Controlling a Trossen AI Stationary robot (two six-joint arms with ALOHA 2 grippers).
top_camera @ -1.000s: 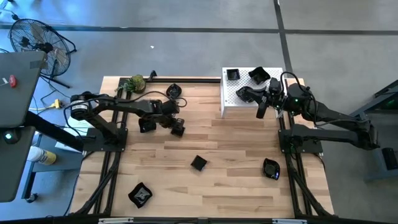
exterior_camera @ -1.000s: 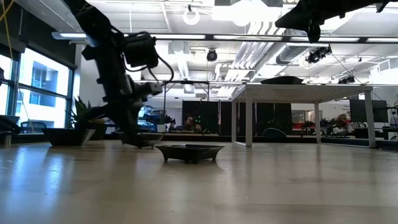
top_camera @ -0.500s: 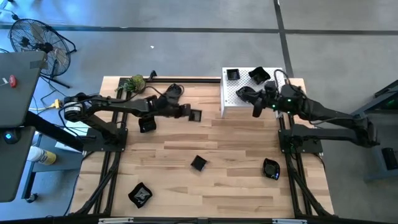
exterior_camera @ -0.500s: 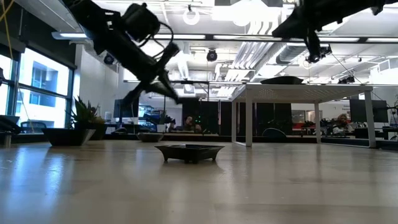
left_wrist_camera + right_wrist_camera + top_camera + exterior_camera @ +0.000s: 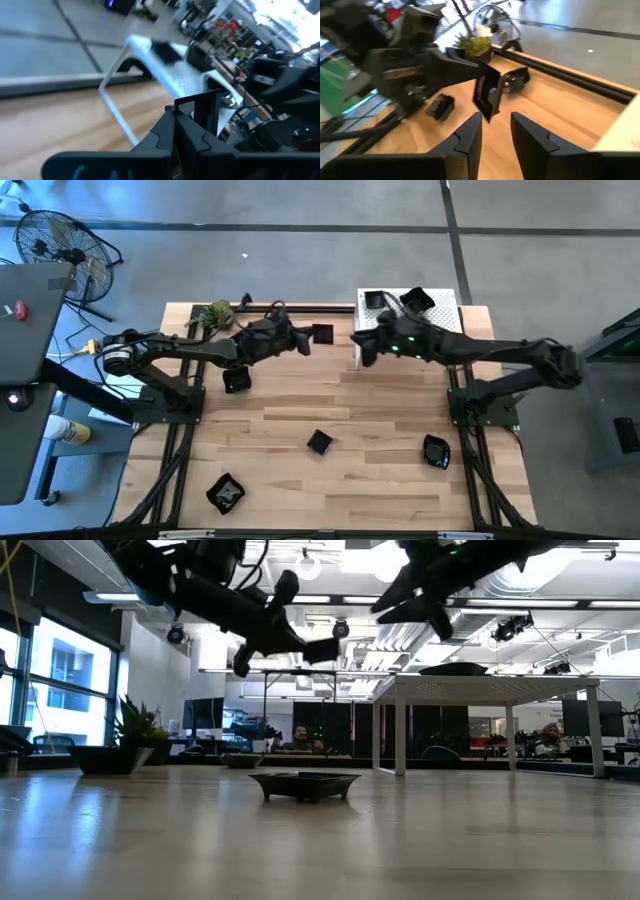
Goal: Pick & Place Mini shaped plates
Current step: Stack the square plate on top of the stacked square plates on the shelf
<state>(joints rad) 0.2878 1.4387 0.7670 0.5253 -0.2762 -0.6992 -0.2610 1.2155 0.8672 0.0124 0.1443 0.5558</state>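
Left gripper (image 5: 308, 340): upper centre of high view, fingers clamped on 1 square plate (image 5: 322, 334), held aloft. Right gripper (image 5: 362, 350): just right of it, fingers parted, empty. White stand (image 5: 445, 317): upper right. Open tabletop (image 5: 380, 440) below.

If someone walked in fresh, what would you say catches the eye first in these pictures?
The two arms meeting in mid-air over the far middle of the table: the left pincer is shut on a small square black plate, holding it out, and the right pincer, parted, faces it. Right behind stands a white perforated stand carrying more black plates.
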